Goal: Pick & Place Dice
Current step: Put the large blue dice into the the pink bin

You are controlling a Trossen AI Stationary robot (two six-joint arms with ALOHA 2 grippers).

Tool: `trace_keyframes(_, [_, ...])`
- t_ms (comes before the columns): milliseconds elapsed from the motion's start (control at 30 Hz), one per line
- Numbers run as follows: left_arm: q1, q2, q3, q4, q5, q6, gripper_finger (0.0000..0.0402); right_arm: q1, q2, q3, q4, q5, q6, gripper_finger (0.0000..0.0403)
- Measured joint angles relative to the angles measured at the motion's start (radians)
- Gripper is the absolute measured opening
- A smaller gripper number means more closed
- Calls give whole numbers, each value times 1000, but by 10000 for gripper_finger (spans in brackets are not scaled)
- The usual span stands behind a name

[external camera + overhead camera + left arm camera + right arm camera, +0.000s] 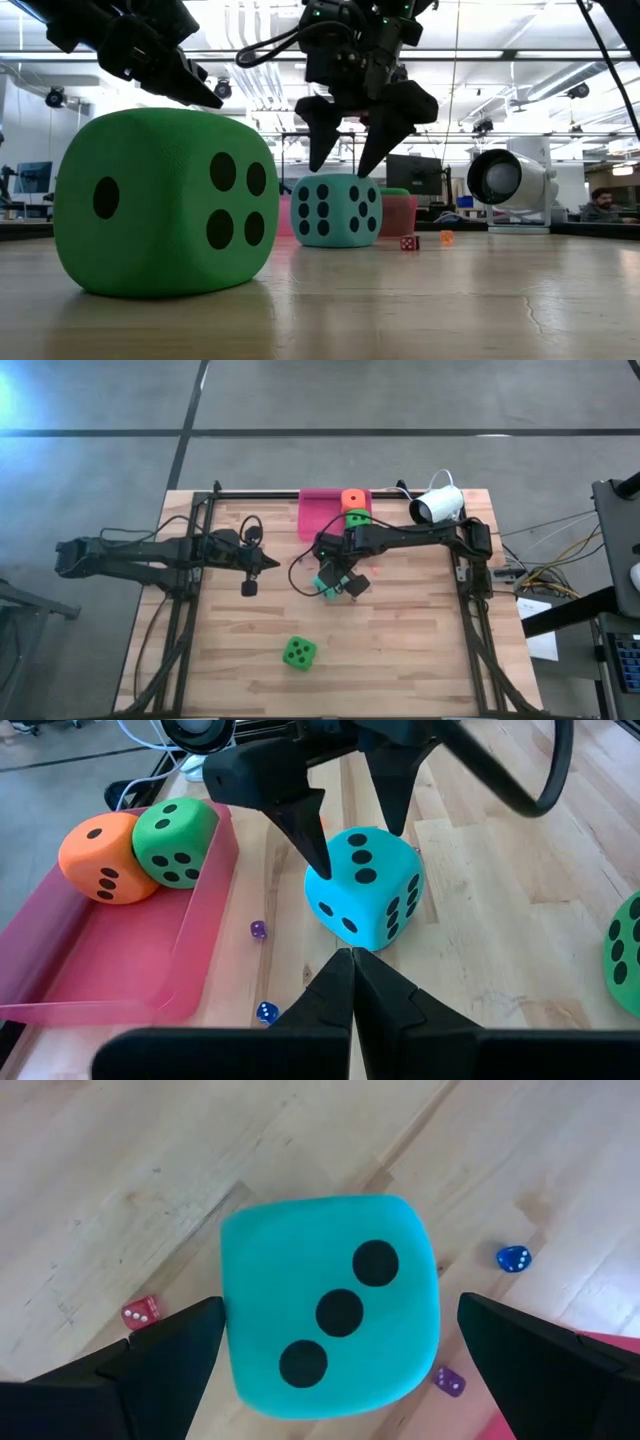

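The teal die (327, 580) (330, 1315) rests on the table's middle, three pips up. My right gripper (337, 579) (341, 165) hangs open right over it. Its fingers (170, 1350) stand on either side of the die's top, and I see no touch. Orange die (100, 855) and a green die (178, 840) lie side by side in the pink tray (320, 512) at the far edge. The second green die (299, 653) (165, 215) sits near the near edge. My left gripper (250, 576) (350, 985) is shut, hovering left of the teal die.
Tiny dice lie around the teal die: red (140, 1312), blue (514, 1258) and purple (449, 1380). A white camera (437, 505) stands right of the tray. Black frame rails (185, 610) run along the table's left and right sides.
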Motion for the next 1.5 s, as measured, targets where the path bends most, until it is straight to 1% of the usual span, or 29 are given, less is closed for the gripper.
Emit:
trace_keyframes(433, [0,0,0,4,0,0,8,0,0,6,-3,1,-21,396])
trace_keyframes(567, [0,0,0,4,0,0,8,5,0,6,-3,29,-32,396])
trace_keyframes(733, [0,0,0,4,0,0,8,7,1,9,-2,35,-25,396])
trace_keyframes(900, [0,0,0,4,0,0,8,12,29,12,1,52,-36,396])
trace_keyframes(1300, [0,0,0,5,0,0,8,11,33,69,-40,54,-37,396])
trace_keyframes(1500, [0,0,0,5,0,0,8,10,33,69,-41,53,-34,396])
